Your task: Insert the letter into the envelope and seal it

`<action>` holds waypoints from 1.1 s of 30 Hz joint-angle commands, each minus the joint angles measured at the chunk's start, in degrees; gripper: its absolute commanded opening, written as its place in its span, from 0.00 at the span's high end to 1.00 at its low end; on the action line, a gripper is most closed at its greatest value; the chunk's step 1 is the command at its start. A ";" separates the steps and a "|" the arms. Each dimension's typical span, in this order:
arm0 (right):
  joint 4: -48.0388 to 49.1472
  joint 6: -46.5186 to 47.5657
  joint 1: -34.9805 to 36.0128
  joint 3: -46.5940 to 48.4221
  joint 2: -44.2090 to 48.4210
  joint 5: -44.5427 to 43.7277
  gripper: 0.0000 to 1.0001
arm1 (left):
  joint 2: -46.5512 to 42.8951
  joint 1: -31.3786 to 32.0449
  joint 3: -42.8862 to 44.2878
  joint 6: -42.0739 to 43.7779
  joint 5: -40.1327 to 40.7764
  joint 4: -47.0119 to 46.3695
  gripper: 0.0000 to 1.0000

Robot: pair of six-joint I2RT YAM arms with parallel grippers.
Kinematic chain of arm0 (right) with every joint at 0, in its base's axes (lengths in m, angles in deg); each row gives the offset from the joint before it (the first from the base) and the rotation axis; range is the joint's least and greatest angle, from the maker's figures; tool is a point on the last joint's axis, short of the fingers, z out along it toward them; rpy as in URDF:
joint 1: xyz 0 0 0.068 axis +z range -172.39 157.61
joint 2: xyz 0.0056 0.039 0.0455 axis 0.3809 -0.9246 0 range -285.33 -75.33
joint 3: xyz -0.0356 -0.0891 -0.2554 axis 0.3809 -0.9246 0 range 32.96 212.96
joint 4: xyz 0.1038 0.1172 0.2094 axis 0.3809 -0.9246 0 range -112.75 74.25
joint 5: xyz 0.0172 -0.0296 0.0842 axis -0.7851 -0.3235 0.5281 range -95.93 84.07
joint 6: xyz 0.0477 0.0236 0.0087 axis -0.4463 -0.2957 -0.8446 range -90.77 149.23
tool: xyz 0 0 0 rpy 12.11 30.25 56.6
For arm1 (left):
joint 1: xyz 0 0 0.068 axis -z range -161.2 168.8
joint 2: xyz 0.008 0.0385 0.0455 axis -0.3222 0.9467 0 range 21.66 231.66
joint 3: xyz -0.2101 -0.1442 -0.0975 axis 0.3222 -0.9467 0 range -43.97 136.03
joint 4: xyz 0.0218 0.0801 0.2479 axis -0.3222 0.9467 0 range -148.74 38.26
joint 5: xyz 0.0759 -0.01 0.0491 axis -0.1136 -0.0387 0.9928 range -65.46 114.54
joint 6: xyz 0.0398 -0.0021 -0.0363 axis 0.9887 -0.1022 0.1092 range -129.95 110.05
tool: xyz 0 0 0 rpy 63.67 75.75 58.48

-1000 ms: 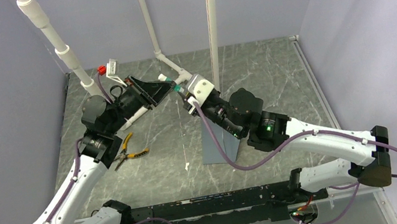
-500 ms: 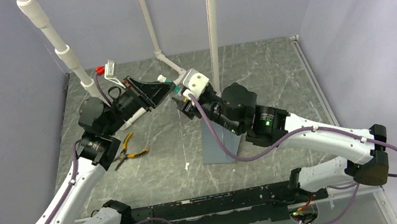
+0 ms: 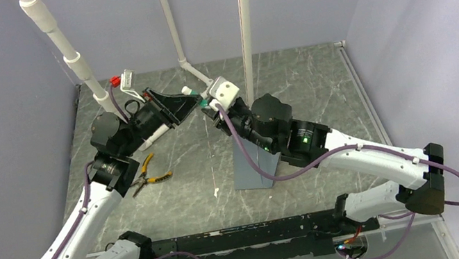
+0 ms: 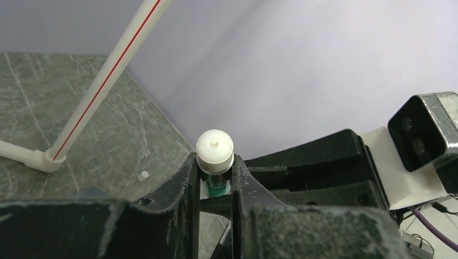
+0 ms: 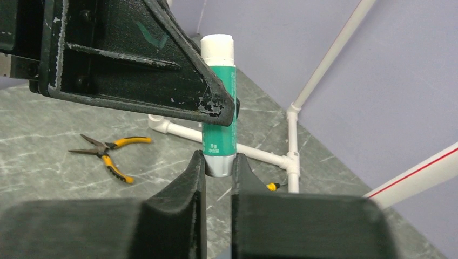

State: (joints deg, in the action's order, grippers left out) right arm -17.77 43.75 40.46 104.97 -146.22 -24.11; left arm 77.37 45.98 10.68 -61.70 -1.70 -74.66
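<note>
A green glue stick with a white cap [image 5: 219,102] is held in the air between both grippers. My left gripper [image 4: 216,174] is shut on it just below the white cap [image 4: 215,151]. My right gripper [image 5: 219,164] is shut on its silver bottom end. In the top view the two grippers meet over the table's middle back, left [image 3: 193,104] and right [image 3: 213,109]. The blue-grey envelope [image 3: 251,168] lies flat on the table, partly under my right arm. The tan letter is not in view.
Yellow-handled pliers [image 3: 150,174] lie on the table left of centre and also show in the right wrist view [image 5: 108,154]. White PVC pipes [image 3: 188,66] stand and run along the back. A small white scrap [image 3: 216,191] lies near the envelope.
My right arm has shifted a little back and to the left, closer to the left gripper. The left arm has barely moved. The left gripper stays closed and the right one has now closed on the glue stick.
</note>
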 commanded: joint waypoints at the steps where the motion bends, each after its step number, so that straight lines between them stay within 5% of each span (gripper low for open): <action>1: 0.22 -3.65 -1.72 1.84 1.86 3.30 1.00 | -2.52 0.15 -0.30 2.75 -4.38 -8.79 0.98; 12: 6.91 -24.71 -14.24 -8.05 13.90 49.00 1.00 | -5.44 0.13 -2.68 14.84 -19.50 -18.41 0.98; 24: 15.94 -38.33 -15.03 -6.90 11.99 63.22 1.00 | -3.05 0.15 -3.46 6.90 -25.78 -32.21 0.98; 25: 15.17 -38.33 -15.04 -6.42 11.86 62.73 0.94 | -2.85 0.15 -3.50 6.13 -25.29 -32.95 0.98; 27: 10.95 -35.71 -15.03 -5.66 12.06 57.46 0.59 | -2.62 0.15 -3.31 5.16 -23.38 -32.53 0.98; 29: 7.45 -31.56 -14.92 -6.19 13.28 49.45 0.36 | -2.79 0.15 -3.07 4.26 -19.61 -30.09 0.98; 33: 5.04 -18.86 -14.29 -8.15 15.62 35.86 0.21 | -3.74 0.15 -3.13 0.99 -10.15 -23.77 0.97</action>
State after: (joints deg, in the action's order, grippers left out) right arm -10.17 13.20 25.73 96.57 -133.63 25.66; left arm 74.70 46.35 7.03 -56.74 -21.98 -101.28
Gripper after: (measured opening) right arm 0.750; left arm 0.220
